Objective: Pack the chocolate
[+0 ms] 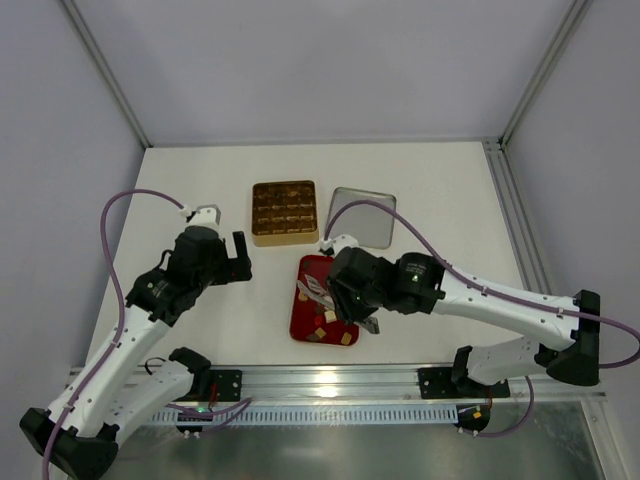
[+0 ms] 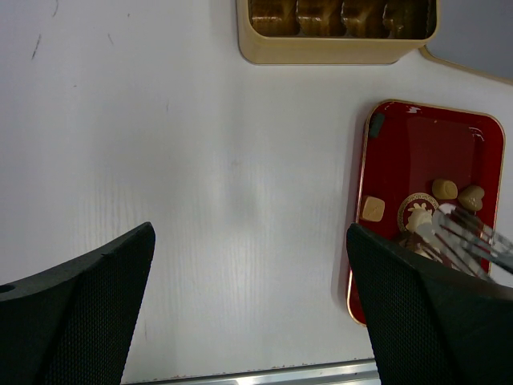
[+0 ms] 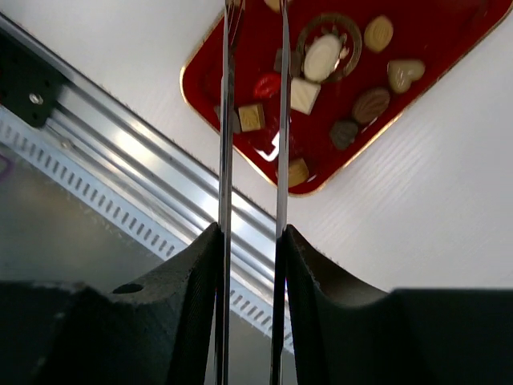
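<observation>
While my right arm reaches low across the table in the overhead view, its wrist bent over the red tray, the chocolate lies scattered on that tray, near the gold box; my left arm sits folded back beside it. From the left wrist, my left pincer gapes wide over bare table, holding nothing, and thin tweezers hover by cream pieces. From the right wrist, my right pincer is clamped narrow on those tweezers – whether their tips hold anything I cannot tell. I judge each piece light, hard, slick and easily scuffed – best nipped gently across its sides.
</observation>
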